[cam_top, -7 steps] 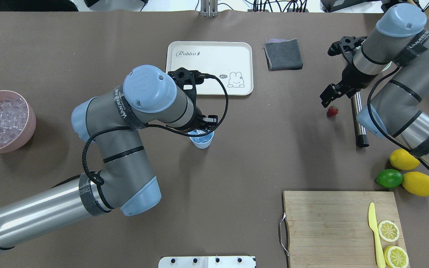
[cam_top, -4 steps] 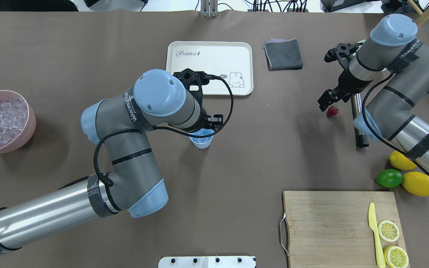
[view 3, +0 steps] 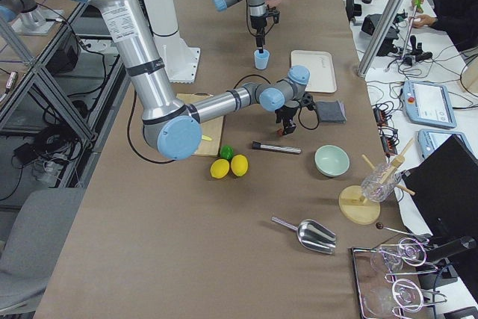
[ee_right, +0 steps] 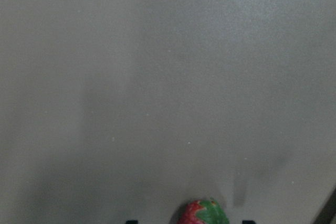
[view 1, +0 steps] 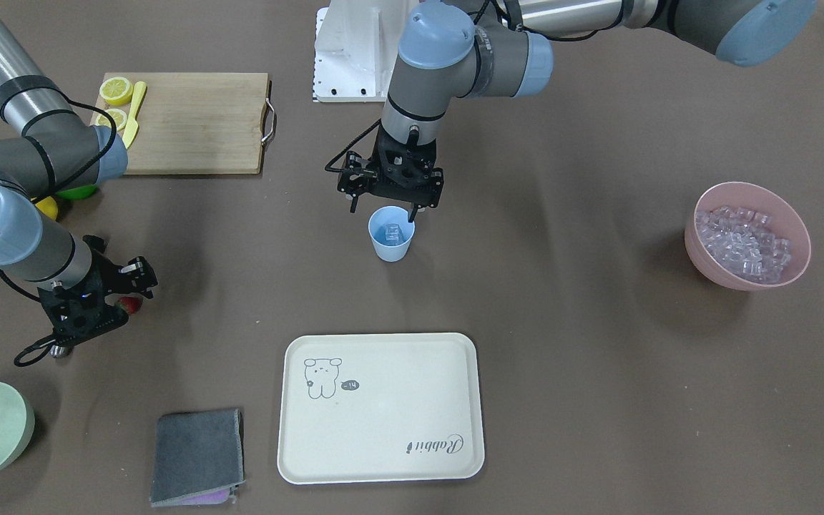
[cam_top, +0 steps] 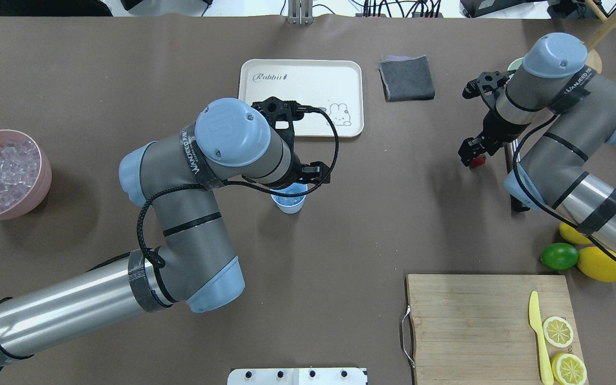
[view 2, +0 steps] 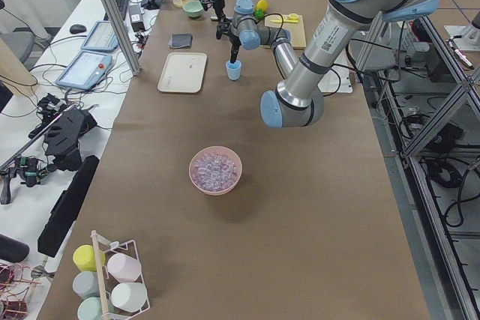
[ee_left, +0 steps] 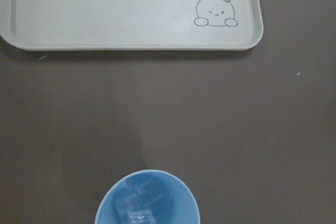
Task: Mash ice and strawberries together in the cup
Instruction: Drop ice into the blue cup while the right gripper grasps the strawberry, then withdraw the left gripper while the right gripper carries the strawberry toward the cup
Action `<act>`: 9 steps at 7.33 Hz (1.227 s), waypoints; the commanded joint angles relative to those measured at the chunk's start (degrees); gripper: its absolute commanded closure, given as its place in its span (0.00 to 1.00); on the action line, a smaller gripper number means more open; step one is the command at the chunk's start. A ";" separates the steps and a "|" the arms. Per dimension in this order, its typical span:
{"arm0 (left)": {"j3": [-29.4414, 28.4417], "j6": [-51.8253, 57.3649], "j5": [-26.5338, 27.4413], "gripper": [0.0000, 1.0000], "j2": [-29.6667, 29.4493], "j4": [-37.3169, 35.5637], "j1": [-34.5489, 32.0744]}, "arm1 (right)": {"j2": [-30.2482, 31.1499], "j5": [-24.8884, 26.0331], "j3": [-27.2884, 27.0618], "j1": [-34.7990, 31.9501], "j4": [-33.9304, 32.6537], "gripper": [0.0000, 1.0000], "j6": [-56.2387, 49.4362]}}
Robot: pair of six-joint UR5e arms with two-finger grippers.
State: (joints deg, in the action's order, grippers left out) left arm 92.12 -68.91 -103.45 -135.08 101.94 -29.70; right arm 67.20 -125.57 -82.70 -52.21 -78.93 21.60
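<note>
1. The left gripper (view 1: 383,211) hangs pointing straight down, its jaws spread apart and holding nothing.
2. The cup (view 1: 391,243) stands upright on the brown table (view 1: 562,322) directly beneath that gripper. Its rim is just under the jaws and, as far as the front view shows, apart from them.
3. Ice (ee_left: 137,209) lies in the bottom of the cup, a few clear cubes seen in the left wrist view, straight below the gripper.
4. A pink bowl (view 1: 748,275) heaped with more cubes sits well away from the left gripper, on the side away from the other arm.
5. A cream tray (view 1: 383,458) with a rabbit drawing lies beyond the left gripper on the side far from the robot, near the cup but not touching it.
6. The right gripper (cam_top: 474,155) is low over the table with its jaws released, one on each side of the strawberry (ee_right: 203,213).
7. The strawberry lies on the table between those jaws. The right wrist view shows a gap on both sides, so it is not gripped.
8. A metal rod (cam_top: 516,200) with a dark end lies just beside the right gripper, on its side away from the cup.
9. A lime (cam_top: 559,256) and lemons (cam_top: 601,263) lie behind the right gripper, toward the robot.
</note>
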 commanded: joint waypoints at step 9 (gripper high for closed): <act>8.85 27.72 -18.25 0.02 22.62 0.01 -22.83 | -6.98 -0.29 -8.08 3.23 -0.52 1.00 17.28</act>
State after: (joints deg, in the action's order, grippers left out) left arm 99.23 -47.59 -118.00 -118.41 101.67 -47.72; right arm 62.04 -126.20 -88.40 -50.89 -79.40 33.20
